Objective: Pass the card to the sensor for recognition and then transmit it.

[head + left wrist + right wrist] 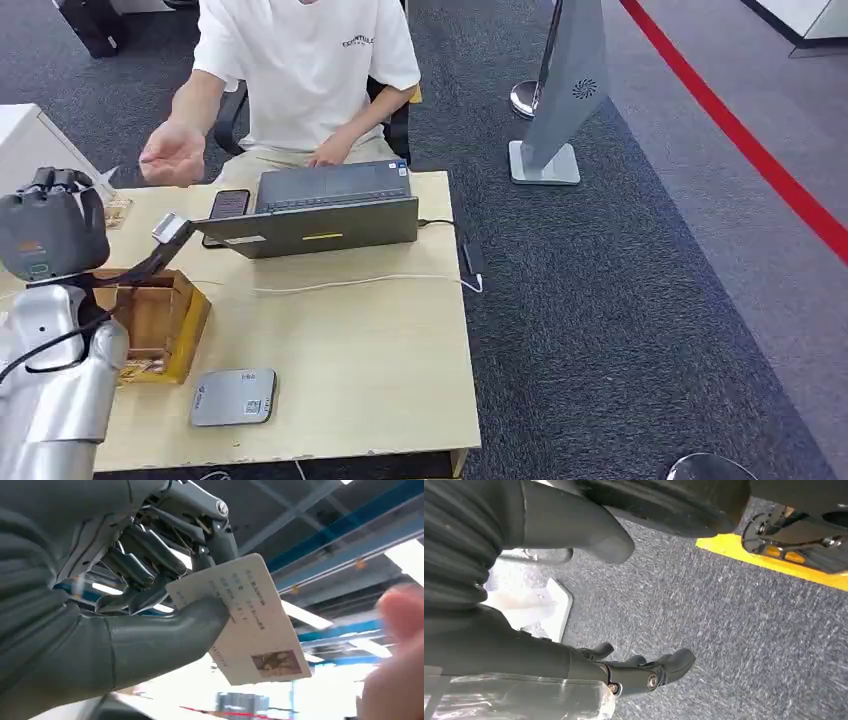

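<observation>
My left hand (50,225) is raised at the table's left side, toward a seated person. In the left wrist view the thumb and fingers of that hand (150,580) pinch a white ID card (250,625) with a small photo on it. A white corner of the card (106,177) sticks out past the hand. The person's open hand (172,155) hovers just beyond the card and is blurred in the wrist view (395,665). The grey card sensor (233,396) lies flat near the table's front edge. My right hand (499,650) hangs over the carpet, fingers apart, holding nothing.
A wooden box (160,320) stands under my left arm. A grey laptop (330,210) and a phone (228,205) lie at the table's far side, with a white cable (350,283) across the middle. A grey stand (560,100) is on the carpet to the right.
</observation>
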### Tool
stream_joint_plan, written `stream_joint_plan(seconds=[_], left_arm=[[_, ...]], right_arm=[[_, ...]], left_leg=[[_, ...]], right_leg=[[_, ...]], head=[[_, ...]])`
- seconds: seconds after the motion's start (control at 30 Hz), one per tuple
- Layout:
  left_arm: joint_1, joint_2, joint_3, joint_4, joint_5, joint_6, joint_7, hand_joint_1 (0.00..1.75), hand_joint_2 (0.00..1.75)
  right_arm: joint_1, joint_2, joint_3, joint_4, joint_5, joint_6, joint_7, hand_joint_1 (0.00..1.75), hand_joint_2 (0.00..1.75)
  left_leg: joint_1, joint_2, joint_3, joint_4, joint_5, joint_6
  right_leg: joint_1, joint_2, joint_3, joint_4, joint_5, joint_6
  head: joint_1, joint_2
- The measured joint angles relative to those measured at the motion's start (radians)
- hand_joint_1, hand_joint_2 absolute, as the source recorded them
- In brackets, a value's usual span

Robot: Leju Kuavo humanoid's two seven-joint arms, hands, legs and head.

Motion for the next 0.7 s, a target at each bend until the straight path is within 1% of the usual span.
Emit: stream_joint_plan(seconds=[0.1,0.17,0.2,0.27,0.4,0.53,0.7], left_arm=[[-0.052,0.028,0.044,0.114,-0.015,0.001,0.000,1.75,1.75],[-0.077,0.040,0.061,0.170,-0.021,0.001,0.000,1.75,1.75],[-0.089,0.045,0.068,0.196,-0.021,0.002,0.000,0.00,1.75],[-0.104,0.047,0.079,0.233,-0.022,0.002,0.000,0.00,1.75],[-0.108,0.046,0.093,0.271,-0.007,0.000,-0.013,0.00,1.75],[-0.100,0.045,0.106,0.280,0.013,0.000,-0.031,0.00,1.75],[-0.088,0.044,0.113,0.281,0.016,0.000,-0.036,0.00,1.75]], right_arm=[[-0.006,-0.007,0.000,0.016,0.007,0.003,0.000,0.00,1.75],[-0.008,-0.010,0.000,0.025,0.008,0.004,0.001,0.00,1.75],[-0.009,-0.011,0.000,0.028,0.009,0.006,0.004,0.00,1.75],[-0.010,-0.013,0.000,0.033,0.009,0.006,0.008,0.00,1.75],[-0.012,-0.013,0.000,0.039,0.012,0.006,0.013,0.00,1.75],[-0.012,-0.013,0.000,0.042,0.018,0.006,0.009,0.00,1.75],[-0.012,-0.015,0.000,0.045,0.019,0.007,0.006,0.00,1.75]], left_leg=[[0.000,0.000,-0.001,0.000,0.000,0.000],[0.000,0.000,-0.002,0.000,0.000,0.000],[0.000,0.000,-0.002,0.000,0.000,0.000],[0.000,0.000,-0.002,0.000,0.000,0.000],[0.000,0.000,-0.003,0.000,0.000,0.000],[0.000,0.000,-0.003,0.000,0.000,0.000],[0.000,0.000,-0.003,0.000,0.000,0.000]], right_leg=[[0.000,0.000,-0.001,0.000,0.000,0.000],[0.000,0.001,-0.001,0.000,0.000,0.000],[0.000,0.001,-0.001,0.000,0.000,0.000],[0.000,0.000,-0.001,-0.001,0.000,0.000],[0.000,0.000,-0.001,-0.001,0.000,0.000],[0.000,0.000,-0.002,-0.001,0.000,0.000],[0.000,0.000,-0.002,-0.001,0.000,0.000]], head=[[0.000,0.000],[-0.001,0.000],[-0.001,0.000],[-0.001,0.000],[0.000,0.000],[-0.001,0.000],[0.000,0.000]])
